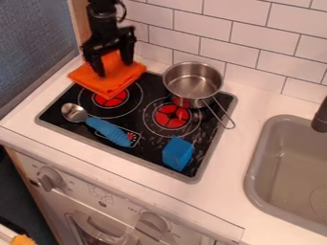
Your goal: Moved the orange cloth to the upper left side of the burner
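Observation:
The gripper [114, 68] hangs down at the upper left over the orange cloth [108, 82], its fingers spread wide apart with part of the cloth showing between them. Folded flat, the cloth lies across the upper left corner of the black stove top [146, 150]. It covers the back part of the left burner [110, 98] and reaches over the stove's edge onto the white counter.
A steel pot [191, 82] stands at the back right of the stove, its handle toward the front right. A blue-handled spoon [107, 130] and a blue block [178, 153] lie nearer the front. The grey sink [254, 170] is at right; a tiled wall [233, 43] rises behind.

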Tool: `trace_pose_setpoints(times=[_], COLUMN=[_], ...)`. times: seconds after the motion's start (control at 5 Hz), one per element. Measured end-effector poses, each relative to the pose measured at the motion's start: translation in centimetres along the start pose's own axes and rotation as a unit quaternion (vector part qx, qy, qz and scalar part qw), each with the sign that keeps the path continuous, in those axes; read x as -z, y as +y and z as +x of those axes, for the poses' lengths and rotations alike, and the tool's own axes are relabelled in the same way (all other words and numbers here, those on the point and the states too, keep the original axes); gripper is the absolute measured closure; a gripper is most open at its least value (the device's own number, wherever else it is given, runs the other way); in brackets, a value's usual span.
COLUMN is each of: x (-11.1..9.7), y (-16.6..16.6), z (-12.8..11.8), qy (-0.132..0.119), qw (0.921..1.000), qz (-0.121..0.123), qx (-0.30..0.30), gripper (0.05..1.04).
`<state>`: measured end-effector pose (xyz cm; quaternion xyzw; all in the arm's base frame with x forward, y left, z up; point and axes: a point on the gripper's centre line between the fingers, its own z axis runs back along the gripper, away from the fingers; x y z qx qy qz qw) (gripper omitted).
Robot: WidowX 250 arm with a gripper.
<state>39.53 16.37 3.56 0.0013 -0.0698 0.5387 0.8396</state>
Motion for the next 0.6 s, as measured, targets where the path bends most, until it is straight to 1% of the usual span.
trace_pose_setpoints(times=[0.2, 0.4, 0.6], x=[-2.1, -4.0, -4.2], y=[0.4, 1.0, 1.0], z=[0.6, 0.4, 0.4], qy=[-0.005, -0.010, -0.012], qw=[0.9997, 0.9994, 0.9994], qz=[-0.019, -0.030, -0.031], qx=[-0.012, -0.010, -0.011], gripper=[0.084, 0.084, 0.084])
